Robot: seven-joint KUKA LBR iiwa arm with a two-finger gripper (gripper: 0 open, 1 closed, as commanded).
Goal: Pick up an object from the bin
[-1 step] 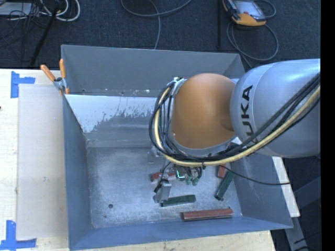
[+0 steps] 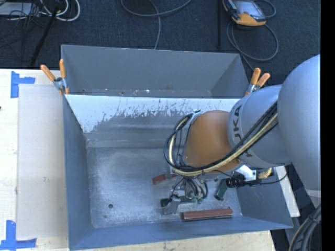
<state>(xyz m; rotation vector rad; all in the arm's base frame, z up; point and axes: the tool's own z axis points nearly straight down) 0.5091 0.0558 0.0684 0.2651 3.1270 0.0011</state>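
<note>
Bin (image 2: 120, 177): grey metal with sloped walls. The loose things lie toward the near right corner of the floor, probably shed there by the slopes.
Gripper (image 2: 184, 195): low over that corner, just beside a small grey piece (image 2: 168, 208), the likeliest pick.
Jaws: cannot tell whether apart or together.
Nearby: long brown bar (image 2: 207, 214) along the near wall; small brown block (image 2: 158, 179); dark green piece (image 2: 220, 191).
Arm: enters over the right rim, wrist turned down, orange cover (image 2: 207, 140) uppermost.
</note>
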